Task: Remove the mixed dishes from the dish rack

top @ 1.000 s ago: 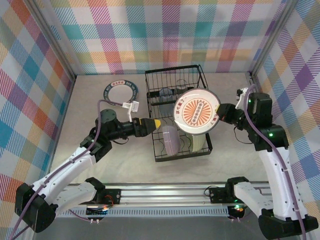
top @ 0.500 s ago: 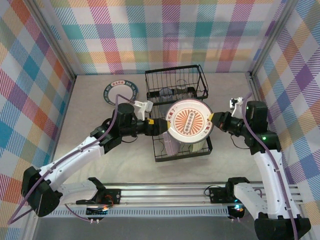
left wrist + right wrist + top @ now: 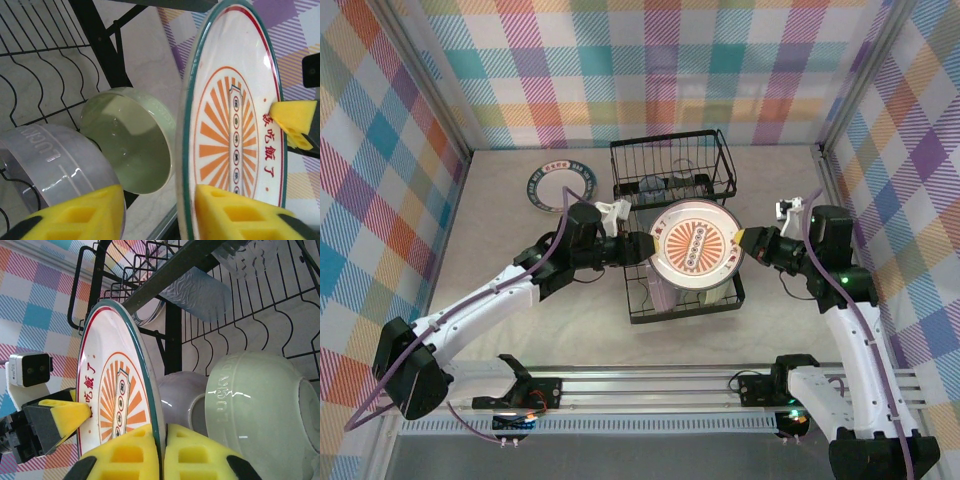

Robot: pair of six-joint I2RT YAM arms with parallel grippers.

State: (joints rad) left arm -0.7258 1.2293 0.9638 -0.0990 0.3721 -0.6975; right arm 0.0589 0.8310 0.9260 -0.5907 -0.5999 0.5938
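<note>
The white plate with orange sunburst (image 3: pixel 695 245) hangs face up over the dish rack (image 3: pixel 670 150). My right gripper (image 3: pixel 748 242) is shut on its right rim; both pads press the rim in the right wrist view (image 3: pixel 162 440). My left gripper (image 3: pixel 645 243) straddles the plate's left rim, open (image 3: pixel 160 200): one pad lies on the plate's face, the other stands apart from its back. In the lower tray lean the pale green bowl (image 3: pixel 130 145) and the lavender bowl (image 3: pixel 45 160). A clear glass tumbler (image 3: pixel 200 290) sits in the upper basket.
A white plate with a dark blue patterned rim lies flat on the table left of the rack. Plaid walls close in the table on three sides. Bare table lies in front of the rack and to both sides.
My left gripper has reached right to the plate's left rim, and its jaws have narrowed around it. The right gripper has carried the plate slightly left and lower.
</note>
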